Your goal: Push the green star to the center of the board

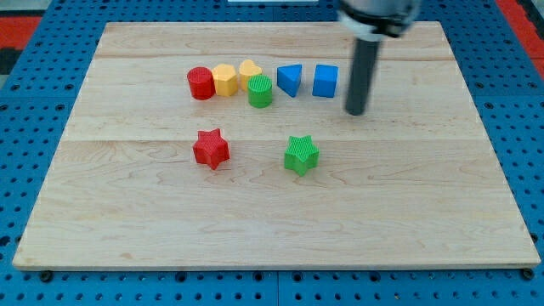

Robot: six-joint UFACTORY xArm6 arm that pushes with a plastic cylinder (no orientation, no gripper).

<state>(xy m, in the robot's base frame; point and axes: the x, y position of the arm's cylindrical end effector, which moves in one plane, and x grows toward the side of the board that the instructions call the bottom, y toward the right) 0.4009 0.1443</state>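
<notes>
The green star (301, 155) lies on the wooden board (272, 221), a little right of the board's middle and slightly toward the view's bottom. My tip (355, 111) stands up and to the right of the star, apart from it, and just right of the blue cube (325, 81). The rod rises from the tip to the view's top edge.
A row near the view's top holds a red cylinder (201, 83), a yellow hexagon block (224, 79), a yellow heart (249, 73), a green cylinder (260, 91), a blue triangle-like block (290, 80) and the blue cube. A red star (211, 149) lies left of the green star.
</notes>
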